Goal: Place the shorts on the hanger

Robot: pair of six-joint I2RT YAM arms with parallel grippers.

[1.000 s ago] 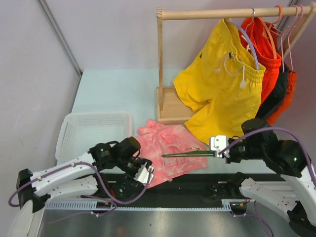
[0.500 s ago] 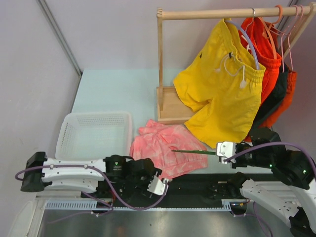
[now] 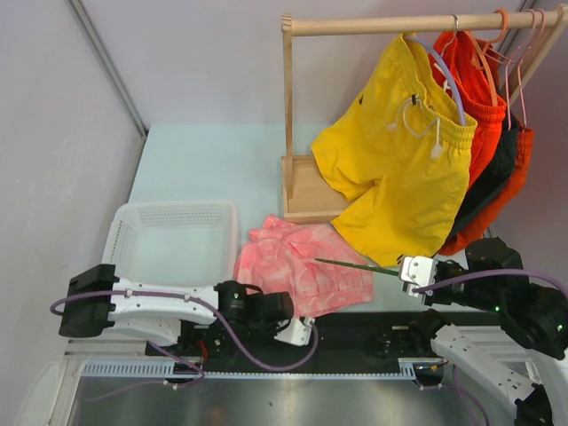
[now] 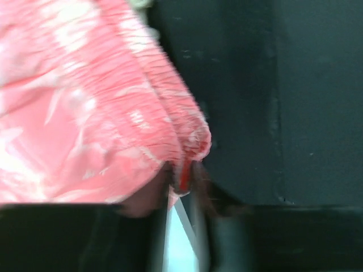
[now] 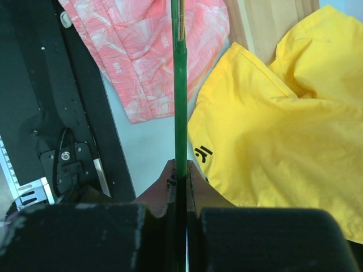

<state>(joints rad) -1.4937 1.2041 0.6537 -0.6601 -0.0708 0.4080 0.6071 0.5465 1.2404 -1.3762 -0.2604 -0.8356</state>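
Note:
The pink mottled shorts (image 3: 302, 266) lie flat on the table in front of the rack. My left gripper (image 3: 297, 330) is at their near edge. In the left wrist view its fingers (image 4: 181, 175) are closing on the gathered waistband edge of the shorts (image 4: 85, 113). My right gripper (image 3: 410, 269) is shut on one end of the thin green hanger (image 3: 355, 265), which pokes left over the shorts' right edge. The right wrist view shows the green hanger (image 5: 180, 85) running straight out from the closed jaws (image 5: 181, 170) above the shorts (image 5: 147, 51).
A white mesh basket (image 3: 169, 240) sits at the left. The wooden rack (image 3: 399, 22) at the back carries yellow shorts (image 3: 399, 151) and orange-red shorts (image 3: 484, 98) that hang low near my right arm. A black base strip (image 3: 355, 337) runs along the near edge.
My left arm moved down and its jaws are closing onto the waistband corner. My right gripper drew the hanger a little right.

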